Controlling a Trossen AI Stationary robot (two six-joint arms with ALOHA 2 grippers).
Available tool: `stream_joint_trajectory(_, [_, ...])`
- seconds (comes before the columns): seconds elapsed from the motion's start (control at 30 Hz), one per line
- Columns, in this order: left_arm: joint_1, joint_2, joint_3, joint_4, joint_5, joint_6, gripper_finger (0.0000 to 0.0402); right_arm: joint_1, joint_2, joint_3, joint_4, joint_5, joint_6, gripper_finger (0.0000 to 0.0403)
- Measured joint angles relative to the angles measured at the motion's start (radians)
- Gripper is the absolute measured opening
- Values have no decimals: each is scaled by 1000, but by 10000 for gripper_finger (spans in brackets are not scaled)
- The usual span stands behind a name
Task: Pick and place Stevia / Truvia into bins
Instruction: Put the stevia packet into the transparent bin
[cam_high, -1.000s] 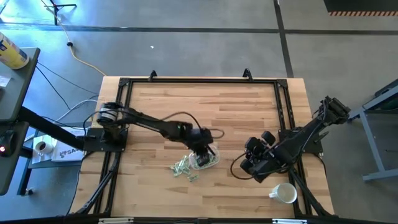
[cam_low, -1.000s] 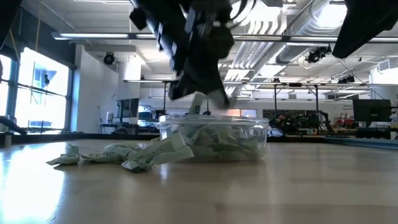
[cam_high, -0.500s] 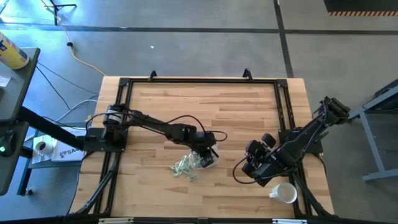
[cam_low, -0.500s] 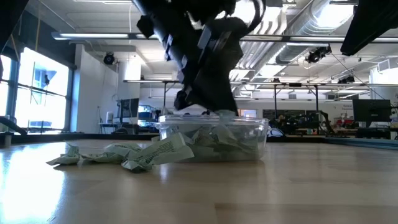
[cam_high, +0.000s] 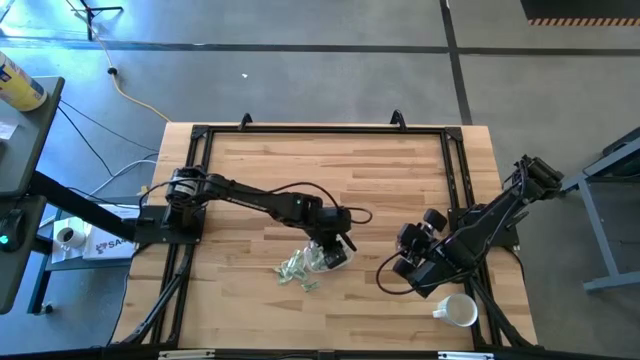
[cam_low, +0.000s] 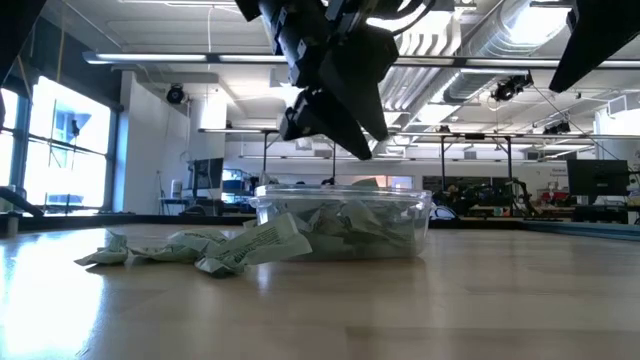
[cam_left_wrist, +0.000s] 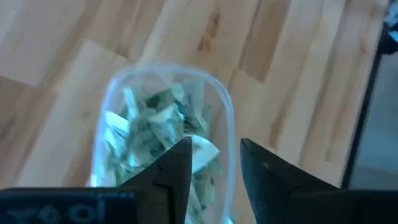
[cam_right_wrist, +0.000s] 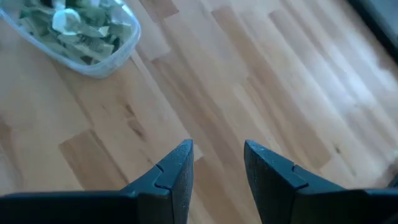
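With the left gripper (cam_low: 335, 140) hovering jaws apart and empty just above the packet-filled bin (cam_low: 345, 222) near the worktop's middle, it should lift clear before swinging to the loose Stevia packets (cam_high: 297, 270) beside it, while the right gripper (cam_right_wrist: 216, 165) waits open toward the front right corner.

Left end effector (cam_high: 337, 243) over clear bin (cam_high: 328, 257), loose packets (cam_high: 297, 271) beside, mug (cam_high: 460, 311) near right arm

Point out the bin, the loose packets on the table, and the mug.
bin (cam_low: 415, 232), low view, on its clear side wall
loose packets (cam_low: 185, 247), low view, on the middle of the pile beside the bin
mug (cam_high: 461, 311), high view, on its white rim
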Motion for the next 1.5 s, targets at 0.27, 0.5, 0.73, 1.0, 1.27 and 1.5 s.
stream_joint_trajectory(0.27, [1,0,52,-56,20,-50,177,-72,-79,0,-1,105,-109,134])
stream_joint_trajectory(0.5, [34,0,184,-228,21,-17,177,-102,-191,0,-3,131,-145,134])
stream_joint_trajectory(0.73, [106,-1,286,-550,-65,-2,173,-102,-200,0,-11,135,-166,134])
stream_joint_trajectory(1.0, [241,-1,167,-563,-87,151,175,-156,-194,0,-10,130,-158,134])
stream_joint_trajectory(1.27, [278,-1,21,-530,-170,536,179,-211,-194,0,-9,107,-153,134])
stream_joint_trajectory(1.5, [277,0,-73,-416,-172,610,192,-281,-194,0,-9,104,-152,134])
